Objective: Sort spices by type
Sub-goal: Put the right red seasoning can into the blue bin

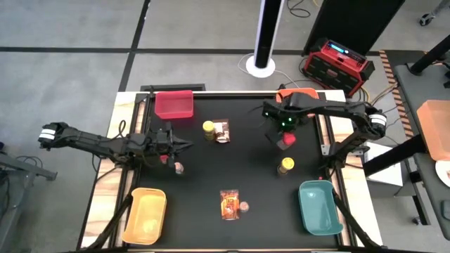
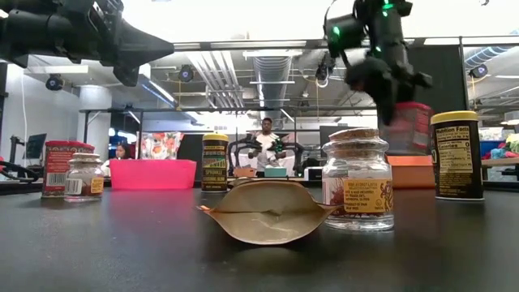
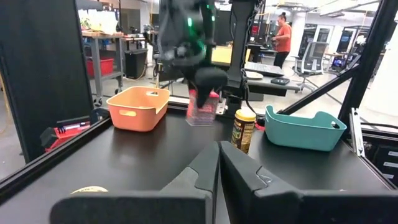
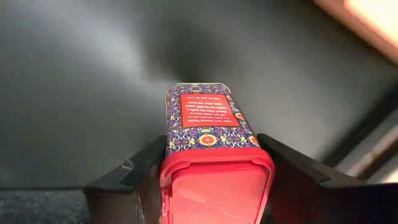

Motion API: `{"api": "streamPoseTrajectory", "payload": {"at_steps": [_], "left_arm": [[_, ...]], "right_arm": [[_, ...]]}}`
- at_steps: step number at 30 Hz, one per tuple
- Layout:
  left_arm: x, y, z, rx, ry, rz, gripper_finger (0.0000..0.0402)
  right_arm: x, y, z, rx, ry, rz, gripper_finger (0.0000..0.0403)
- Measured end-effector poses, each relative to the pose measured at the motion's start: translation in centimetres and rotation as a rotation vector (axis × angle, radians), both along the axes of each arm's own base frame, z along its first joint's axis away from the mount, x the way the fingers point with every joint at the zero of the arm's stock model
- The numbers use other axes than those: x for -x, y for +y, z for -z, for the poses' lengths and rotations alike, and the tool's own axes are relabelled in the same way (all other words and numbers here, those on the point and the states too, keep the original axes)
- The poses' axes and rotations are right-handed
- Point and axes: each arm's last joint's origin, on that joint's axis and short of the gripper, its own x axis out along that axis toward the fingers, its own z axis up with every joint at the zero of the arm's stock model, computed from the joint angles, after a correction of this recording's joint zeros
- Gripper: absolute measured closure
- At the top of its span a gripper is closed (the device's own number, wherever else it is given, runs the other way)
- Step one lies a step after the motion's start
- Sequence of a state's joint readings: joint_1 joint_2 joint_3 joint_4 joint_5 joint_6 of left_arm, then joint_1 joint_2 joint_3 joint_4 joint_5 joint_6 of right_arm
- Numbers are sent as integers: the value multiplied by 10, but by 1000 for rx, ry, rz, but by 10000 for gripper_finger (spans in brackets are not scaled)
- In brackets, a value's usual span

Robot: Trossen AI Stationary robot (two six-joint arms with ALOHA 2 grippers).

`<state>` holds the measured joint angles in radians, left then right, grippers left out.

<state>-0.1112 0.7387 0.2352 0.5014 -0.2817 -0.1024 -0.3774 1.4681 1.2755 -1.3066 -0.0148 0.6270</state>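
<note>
Black matting covered your table (image 1: 239, 169), framed by pale wood, with a workshop of desks and monitors behind it in the low view, where a person (image 2: 265, 138) sat far back.

Nearest you, at the bottom of the high view, a yellow bin (image 1: 145, 214) sat lower left and a teal bin (image 1: 320, 207) lower right. Between them lay a flat packet (image 1: 229, 204) with a tiny round jar (image 1: 244, 206) just beside it.

Further up, right of centre, a yellow-lidded jar (image 1: 285, 166) stood alone. Your left gripper (image 1: 184, 145) hung at the left-middle with its fingers pressed together, holding nothing. Just below it stood a red tin (image 1: 164, 159) and a small jar (image 1: 178, 168).

Above the centre, a second yellow-lidded jar (image 1: 209, 129) stood just beside another packet (image 1: 223, 131).

Your right gripper (image 1: 284, 138) was right of centre, clamped on a red-lidded tin (image 4: 211, 155), which the low view showed lifted off the table.

At the far edge, a red bin (image 1: 174, 104) sat upper left and an orange bin (image 3: 138, 107) upper right, mostly hidden under your right arm in the high view.
</note>
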Motion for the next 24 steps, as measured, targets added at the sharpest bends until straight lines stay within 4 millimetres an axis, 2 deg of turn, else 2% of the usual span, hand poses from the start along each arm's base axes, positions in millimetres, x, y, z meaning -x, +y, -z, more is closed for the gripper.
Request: {"api": "streamPoseTrajectory", "payload": {"at_steps": [5,9,13,16,20,24], "left_arm": [[0,0,0,0,1,0,402],[0,0,0,0,2,0,402],[0,0,0,0,2,1,402],[0,0,0,5,1,1,402],[0,0,0,15,-1,3,402],[0,0,0,15,-1,3,402]], "right_arm": [[-9,-15,-27,41,-75,6,194],[-15,-31,-40,59,-97,3,194],[-27,-41,-48,80,-124,-45,194],[-36,-44,-52,98,-136,-176,194],[-47,-34,-57,99,-132,-382,194],[-52,-4,-66,48,-66,-614,194]]}}
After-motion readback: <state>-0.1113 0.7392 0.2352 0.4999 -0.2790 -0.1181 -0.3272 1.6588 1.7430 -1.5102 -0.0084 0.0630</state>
